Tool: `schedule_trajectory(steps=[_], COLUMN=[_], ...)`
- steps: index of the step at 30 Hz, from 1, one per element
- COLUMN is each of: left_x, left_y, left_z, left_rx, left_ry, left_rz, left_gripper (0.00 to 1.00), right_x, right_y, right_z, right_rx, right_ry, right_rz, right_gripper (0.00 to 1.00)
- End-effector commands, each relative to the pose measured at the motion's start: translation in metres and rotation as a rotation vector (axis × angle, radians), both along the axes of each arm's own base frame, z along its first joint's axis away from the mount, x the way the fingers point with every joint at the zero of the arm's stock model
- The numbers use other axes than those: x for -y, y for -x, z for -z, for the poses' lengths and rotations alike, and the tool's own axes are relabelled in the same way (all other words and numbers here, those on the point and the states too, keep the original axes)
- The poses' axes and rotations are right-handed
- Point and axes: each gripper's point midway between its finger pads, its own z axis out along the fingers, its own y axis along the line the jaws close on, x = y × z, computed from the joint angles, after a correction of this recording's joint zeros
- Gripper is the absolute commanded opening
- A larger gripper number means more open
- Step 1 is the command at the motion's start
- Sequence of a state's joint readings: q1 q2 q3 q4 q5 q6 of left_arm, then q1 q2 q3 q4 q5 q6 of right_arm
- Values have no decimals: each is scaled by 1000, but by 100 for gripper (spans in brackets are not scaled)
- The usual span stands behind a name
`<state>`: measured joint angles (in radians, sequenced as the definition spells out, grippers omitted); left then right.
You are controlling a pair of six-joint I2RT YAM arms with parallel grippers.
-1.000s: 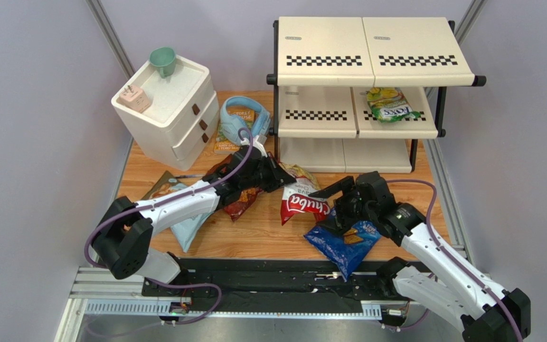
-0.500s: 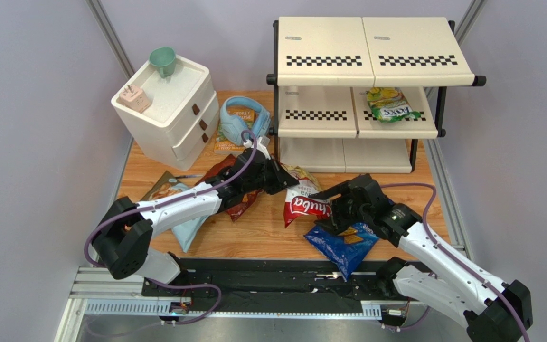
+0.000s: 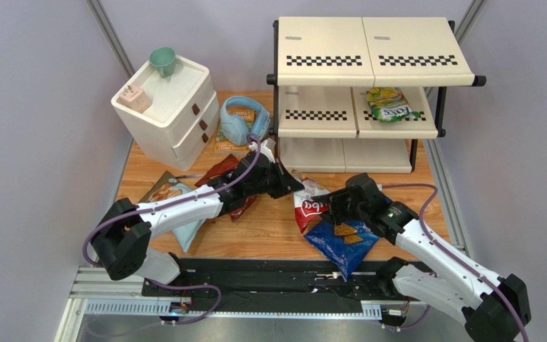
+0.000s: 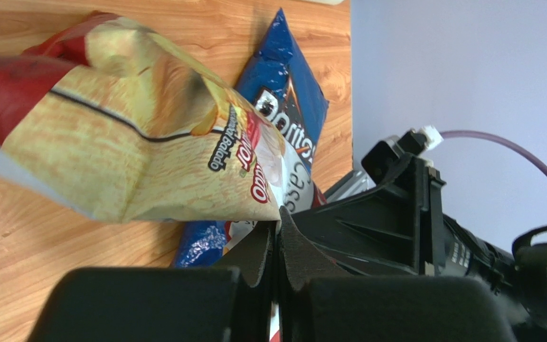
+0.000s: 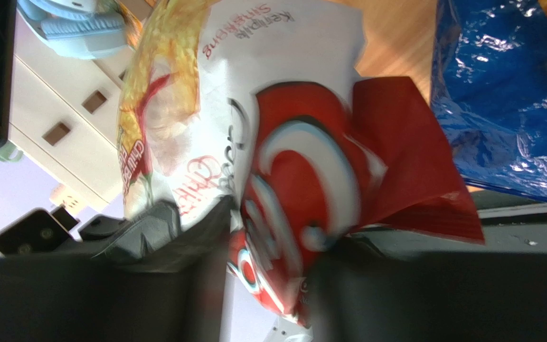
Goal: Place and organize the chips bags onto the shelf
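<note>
Right gripper (image 3: 328,206), half closed, squeezes the white-and-red bag (image 3: 310,206). The left gripper (image 3: 285,184), shut, pinches its top edge. The bag is crumpled between them over the table (image 3: 269,231), before the shelf (image 3: 315,114). Best to secure 1 grip before freeing the other.

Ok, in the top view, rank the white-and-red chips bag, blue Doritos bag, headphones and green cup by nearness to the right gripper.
1. white-and-red chips bag, between the jaws of the right gripper.
2. blue Doritos bag, just on its near side.
3. blue headphones, farther back and left.
4. green cup, farthest, on the white cabinet at back left.
</note>
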<state>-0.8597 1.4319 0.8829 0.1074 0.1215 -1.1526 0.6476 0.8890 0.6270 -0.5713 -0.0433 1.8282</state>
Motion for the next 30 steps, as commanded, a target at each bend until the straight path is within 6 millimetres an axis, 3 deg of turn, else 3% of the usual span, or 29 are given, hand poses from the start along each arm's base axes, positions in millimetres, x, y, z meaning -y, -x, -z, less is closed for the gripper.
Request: schedule_trajectory(steps=[1,5,9,11,12,14,19,21,25,28,29,30], left_x=[12,5,2,6,8,11,10,12,13,12,12,11], left_y=[18,24,27,31,32,34,40,44,48,48,48,48], left_z=[-63,-61,-48,-41,-39,-40,-36,-37,-30,-30,-29,-26], left_rx=[117,129,98,75,66,69,68,67,51,48,41,28], left_ry=[150,114,62,44,45,71,76,95,95,87,83,74], left_rz=[111,129,150,186,196,216,246,273,297,302,305,304], left_gripper=[0,0,0,0,0,0,0,0,0,0,0,0], right_x=[-2,-2,2,6,5,3,-8,-9,-8,-9,-9,-10], right_y=[-12,-11,-6,-9,-11,-11,-13,-15,-16,-19,-19,-20], right_z=[-8,-5,3,2,4,1,7,7,9,7,7,6], right_rx=[50,78,79,115,114,118,112,120,126,143,147,154], right_ry=[-10,20,94,159,180,205,181,164,164,159,160,162], right_rz=[29,-7,-66,-99,-115,-152,-188,-177,-164,-163,-166,-169], right_gripper=[22,9,12,26,47,68,76,74,61,40,17,11])
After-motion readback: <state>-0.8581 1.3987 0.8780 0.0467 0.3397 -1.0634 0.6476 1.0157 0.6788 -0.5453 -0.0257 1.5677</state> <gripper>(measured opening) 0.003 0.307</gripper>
